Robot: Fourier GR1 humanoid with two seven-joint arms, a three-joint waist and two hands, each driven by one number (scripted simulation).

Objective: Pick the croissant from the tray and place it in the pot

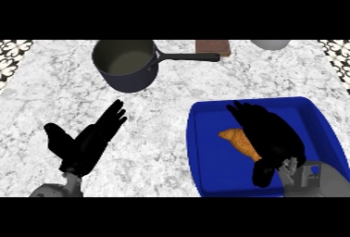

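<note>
We record the counter (205, 78) as white marble with grey mottled veining across the whole top. At both far corners we note a tile pattern (14, 58) of black floral shapes on cream. The pot (126, 65) is dark navy, nearly black outside, with a dull olive-grey inside and a black handle. The tray (205, 152) is saturated royal blue, uniform, no pattern. The croissant (239, 141) is golden orange with darker brown ridges. Both hands, left hand (85, 139) and right hand (270, 134), are plain black; the forearms are light grey. A brown block (213, 46) and a pale grey-white vessel (271, 44) sit at the far edge.
</note>
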